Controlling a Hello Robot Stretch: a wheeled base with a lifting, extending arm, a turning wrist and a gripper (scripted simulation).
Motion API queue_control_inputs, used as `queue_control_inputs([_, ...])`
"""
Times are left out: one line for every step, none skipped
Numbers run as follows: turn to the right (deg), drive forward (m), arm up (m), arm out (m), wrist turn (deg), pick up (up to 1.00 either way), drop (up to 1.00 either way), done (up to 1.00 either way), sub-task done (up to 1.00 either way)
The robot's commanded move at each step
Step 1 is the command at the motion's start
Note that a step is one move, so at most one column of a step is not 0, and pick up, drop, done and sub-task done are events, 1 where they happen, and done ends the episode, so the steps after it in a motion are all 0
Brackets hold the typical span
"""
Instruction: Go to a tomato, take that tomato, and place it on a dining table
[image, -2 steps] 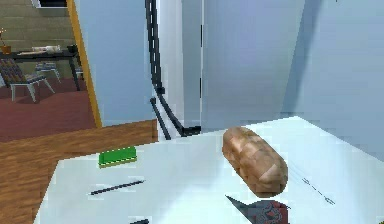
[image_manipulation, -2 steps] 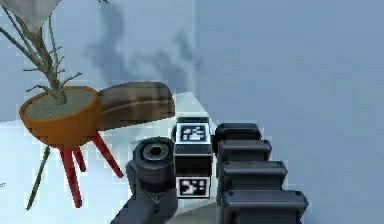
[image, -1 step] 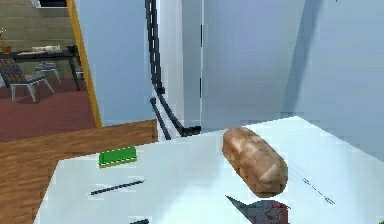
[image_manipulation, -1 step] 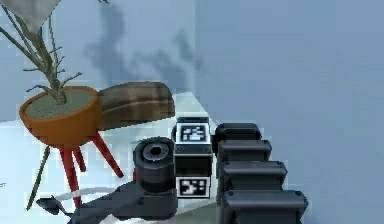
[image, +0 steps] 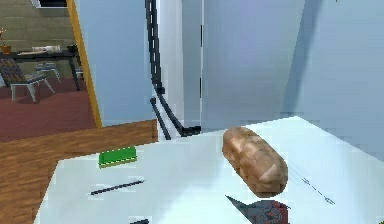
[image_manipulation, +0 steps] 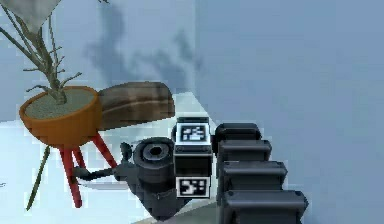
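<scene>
The pincer (image_manipulation: 100, 176) sits at seven o'clock from the brown loaf (image_manipulation: 135, 103) on the white bench (image: 185, 172); I cannot tell whether it holds anything.

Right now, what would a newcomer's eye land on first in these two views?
A big brown loaf on the white table, right of the forward view's middle, draws the eye first. In the arm side view, an orange planter on red legs stands at the left, with the gripper low in the picture, just right of those legs.
</scene>
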Motion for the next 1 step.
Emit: queue_control_inputs([0.0,0.00,0.00,0.00,24.0,0.00,0.00,0.00,0.00])
